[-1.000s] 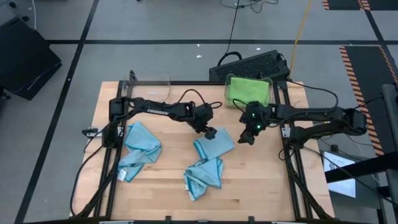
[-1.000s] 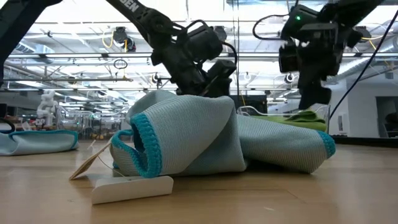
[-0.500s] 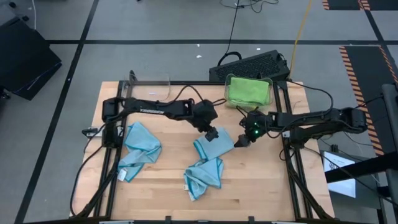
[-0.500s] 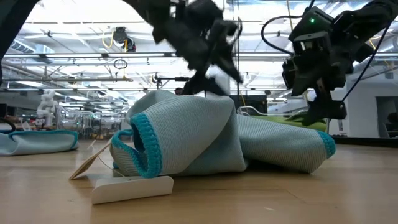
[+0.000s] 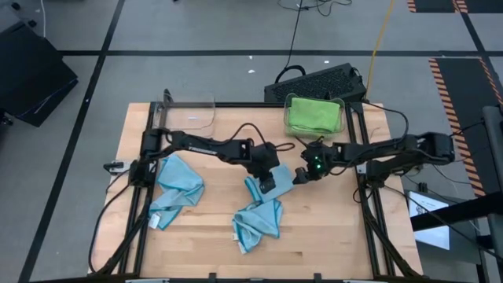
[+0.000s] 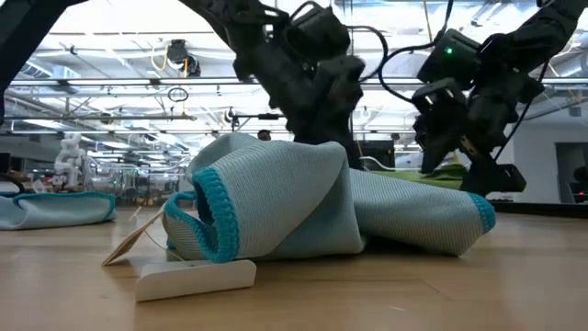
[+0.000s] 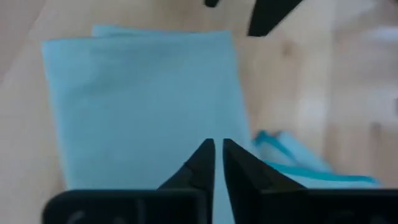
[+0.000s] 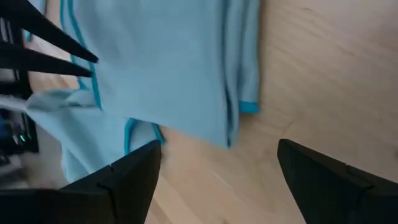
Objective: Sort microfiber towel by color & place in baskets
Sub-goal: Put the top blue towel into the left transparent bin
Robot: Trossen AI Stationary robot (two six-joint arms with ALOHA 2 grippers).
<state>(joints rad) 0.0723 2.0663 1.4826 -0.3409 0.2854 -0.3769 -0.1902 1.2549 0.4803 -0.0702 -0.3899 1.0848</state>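
From above, your left gripper [image 5: 268,182] sits on the middle blue towel [image 5: 263,189], your right gripper [image 5: 301,174] just beside it.

Left wrist: fingers [image 7: 200,163] nearly shut, grip unclear.

Right wrist: fingers [image 8: 134,171] spread wide, empty.

The green towel [image 5: 313,113] fills one basket [image 5: 288,126]; the other basket [image 5: 189,112] stands apart.

From above, the left gripper [image 5: 268,182] covers part of the middle blue towel [image 5: 273,189], so whether its jaws pinch any cloth cannot be told. The left wrist view is blurred; the towel [image 7: 143,106] runs off the bottom edge behind the nearly closed fingers [image 7: 200,167]. In the right wrist view the towel [image 8: 161,74] is cut off by the top edge. At tabletop level the folded front towel [image 6: 276,207] hides the tabletop behind it, and the green towel [image 6: 450,173] shows only as a sliver.
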